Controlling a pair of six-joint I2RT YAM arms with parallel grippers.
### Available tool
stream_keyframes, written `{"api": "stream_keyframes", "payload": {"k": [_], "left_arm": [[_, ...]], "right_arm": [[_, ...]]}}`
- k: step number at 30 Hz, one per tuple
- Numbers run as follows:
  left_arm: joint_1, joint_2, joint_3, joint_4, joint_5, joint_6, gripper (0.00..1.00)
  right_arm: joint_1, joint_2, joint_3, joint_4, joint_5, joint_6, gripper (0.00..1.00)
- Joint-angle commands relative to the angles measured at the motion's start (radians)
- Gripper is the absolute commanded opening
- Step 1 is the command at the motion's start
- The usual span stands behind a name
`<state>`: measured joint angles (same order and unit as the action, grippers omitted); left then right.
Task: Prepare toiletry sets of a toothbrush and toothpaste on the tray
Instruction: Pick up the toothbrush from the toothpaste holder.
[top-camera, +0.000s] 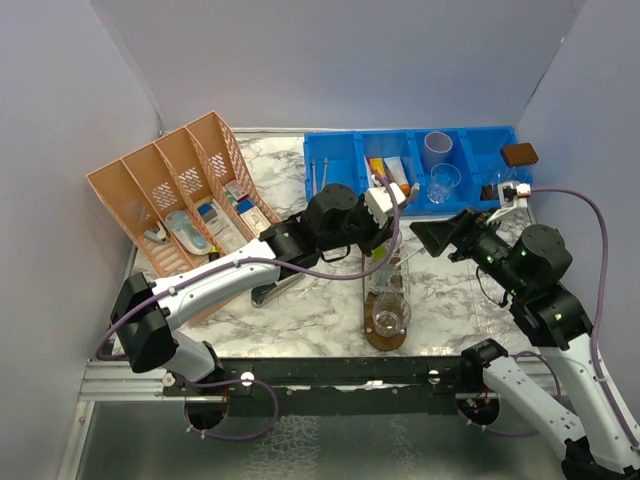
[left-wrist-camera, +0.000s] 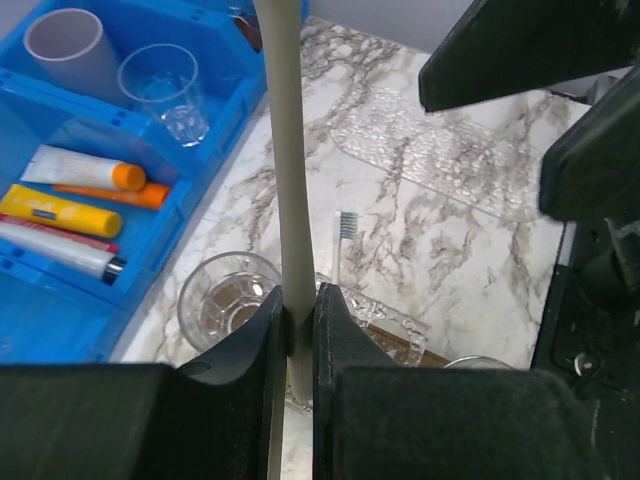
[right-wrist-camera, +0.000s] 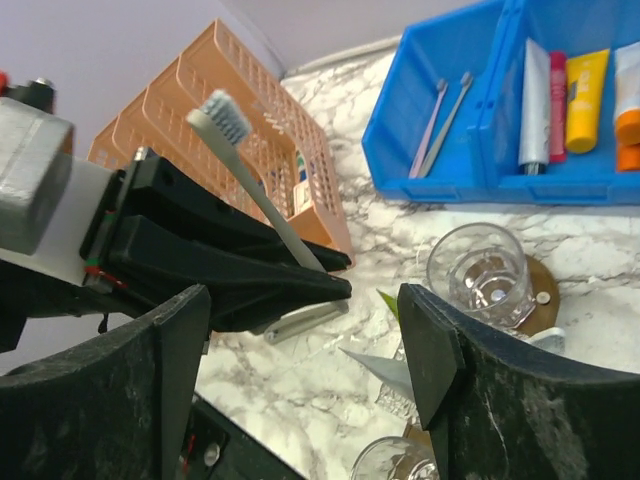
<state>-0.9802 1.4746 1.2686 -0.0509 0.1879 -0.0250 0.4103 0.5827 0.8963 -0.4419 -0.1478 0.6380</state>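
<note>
one pale toothbrush (left-wrist-camera: 290, 150), slim-handled, is pinched between the pressed-in fingers of the left gripper (left-wrist-camera: 297, 305). it is held in the air above the clear tumblers (top-camera: 389, 318) on the dark wooden tray (top-camera: 385, 342). the right gripper (right-wrist-camera: 305, 300) hangs just beside it, fingers spread wide, holding nothing. marble tabletop (top-camera: 320, 310), plain grey walls, blue bin (top-camera: 340, 160) behind, orange basket (top-camera: 130, 200) at left. only the right wrist view shows the brush's blue-white bristles. the left wrist view shows a second toothbrush (left-wrist-camera: 345, 240) standing head-up, seemingly in a tumbler.
</note>
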Motion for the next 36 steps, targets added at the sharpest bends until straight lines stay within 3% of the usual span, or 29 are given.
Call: {"api": "stream_keyframes", "payload": {"k": [1, 9, 15, 22, 33, 36], "left_arm": [[-0.022, -0.043, 0.005, -0.019, -0.119, 0.083, 0.00], [-0.052, -0.022, 0.021, -0.050, -0.170, 0.112, 0.00], [-0.067, -0.018, 0.023, -0.059, -0.230, 0.135, 0.00], [-0.075, -0.005, 0.030, -0.074, -0.290, 0.150, 0.00], [-0.080, 0.003, 0.037, -0.085, -0.349, 0.167, 0.00], [-0.080, -0.004, 0.035, -0.085, -0.368, 0.161, 0.12]], "right_arm": [[-0.001, 0.066, 0.039, -0.024, -0.128, -0.003, 0.74], [-0.001, 0.176, 0.080, 0.125, -0.231, -0.074, 0.58], [-0.001, 0.231, 0.132, 0.098, -0.130, -0.127, 0.43], [-0.001, 0.287, 0.186, 0.062, -0.131, -0.156, 0.20], [-0.001, 0.315, 0.192, 0.055, -0.137, -0.184, 0.01], [-0.001, 0.294, 0.191, 0.048, -0.120, -0.200, 0.01]]}}
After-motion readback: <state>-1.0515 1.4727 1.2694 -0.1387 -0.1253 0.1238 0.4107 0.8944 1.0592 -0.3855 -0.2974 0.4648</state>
